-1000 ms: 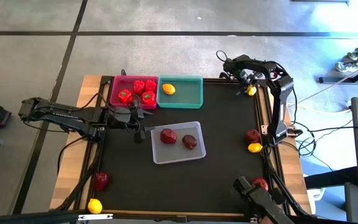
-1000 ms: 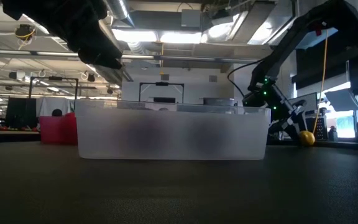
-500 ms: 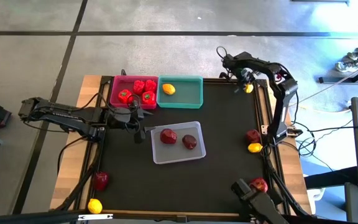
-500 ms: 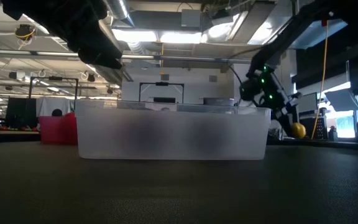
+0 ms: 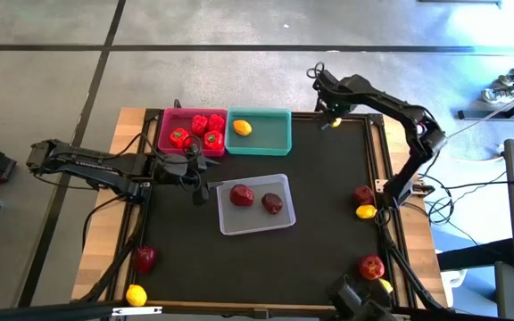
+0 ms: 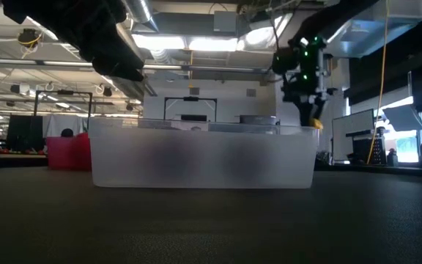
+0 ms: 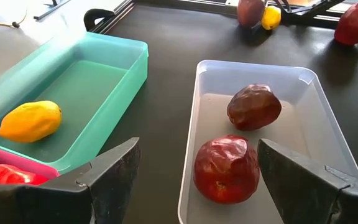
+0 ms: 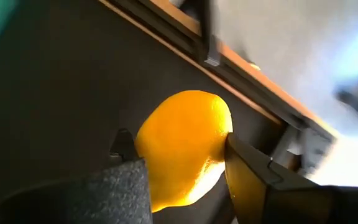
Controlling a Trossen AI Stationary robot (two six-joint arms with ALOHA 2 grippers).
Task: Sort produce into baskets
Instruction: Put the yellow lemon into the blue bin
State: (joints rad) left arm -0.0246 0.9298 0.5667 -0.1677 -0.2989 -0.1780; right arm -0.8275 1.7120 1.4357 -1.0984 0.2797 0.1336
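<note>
My right gripper (image 5: 332, 119) is shut on a yellow lemon (image 8: 182, 149), held above the table's far edge, right of the teal basket (image 5: 275, 134). That basket holds one lemon (image 5: 242, 127). The pink basket (image 5: 169, 132) holds red peppers (image 5: 205, 129). The translucent basket (image 5: 239, 223) holds two dark red apples (image 7: 229, 168). My left gripper (image 5: 205, 178) waits open, raised at the translucent basket's left end, with nothing between its fingers (image 7: 114, 177). My right gripper pinches the lemon between its two fingers (image 8: 253, 177), which press on opposite sides of its body (image 8: 219, 146). The fingers come steeply from above. The lemon (image 6: 315, 117) hangs lifted clear of the table.
Loose produce lies along the table's right edge: an apple (image 5: 362, 194) and lemon (image 5: 365, 212), and nearer an apple (image 5: 371, 266) and lemon (image 5: 384, 286). At the near left corner lie an apple (image 5: 145, 259) and a lemon (image 5: 136, 295).
My right gripper has risen with the lemon, lifting it clear of the table at the far right corner. It has carried the lemon along the far edge toward the teal basket and has tipped to point more steeply down.
</note>
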